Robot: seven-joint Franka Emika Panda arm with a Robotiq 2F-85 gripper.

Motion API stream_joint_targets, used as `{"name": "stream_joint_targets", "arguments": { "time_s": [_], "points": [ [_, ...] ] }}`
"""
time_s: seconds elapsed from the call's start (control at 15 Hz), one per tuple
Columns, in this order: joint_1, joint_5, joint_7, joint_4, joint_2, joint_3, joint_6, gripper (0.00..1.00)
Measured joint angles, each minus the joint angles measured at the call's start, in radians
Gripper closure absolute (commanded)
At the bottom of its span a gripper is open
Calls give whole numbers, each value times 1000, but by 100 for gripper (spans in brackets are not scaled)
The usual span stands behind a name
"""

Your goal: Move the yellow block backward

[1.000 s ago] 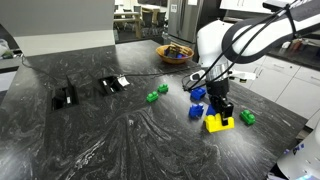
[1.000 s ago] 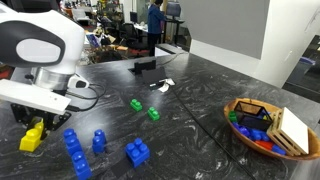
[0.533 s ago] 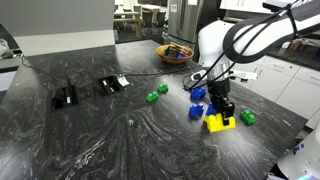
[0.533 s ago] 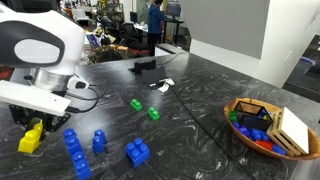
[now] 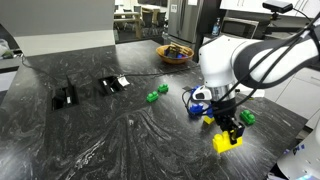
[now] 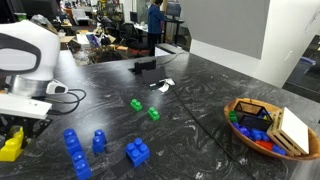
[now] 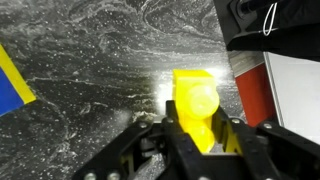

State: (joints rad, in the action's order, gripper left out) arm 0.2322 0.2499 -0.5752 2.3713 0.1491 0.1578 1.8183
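You are angling the arm (image 5: 236,66) downward, its claw (image 5: 232,129) pinching the small yellow studded plastic brick (image 5: 227,141)

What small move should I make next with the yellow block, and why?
Probably lower it straight down onto the countertop: the gripper is shut on the yellow block, which is close to the counter's edge, so further travel looks risky.

The table (image 5: 100,140) is black with white veins, beneath a yellow block (image 5: 227,141) and green bricks (image 5: 156,95).
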Motion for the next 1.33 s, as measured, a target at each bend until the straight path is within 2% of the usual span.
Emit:
{"name": "stream_joint_targets", "arguments": {
  "time_s": [0.33,0.4,0.47,0.73,0.8,0.93,1.0,1.33],
  "points": [
    [13,0,48,89,3,15,166,90],
    [11,0,65,99,3,12,204,42],
    [10,0,79,106,3,11,232,39],
    [18,2,69,110,5,10,239,12],
    [21,2,57,110,9,11,232,30],
    [28,5,26,110,27,11,202,15],
    [29,5,21,110,35,11,193,12],
    [29,5,17,111,40,11,186,12]
  ]
}}
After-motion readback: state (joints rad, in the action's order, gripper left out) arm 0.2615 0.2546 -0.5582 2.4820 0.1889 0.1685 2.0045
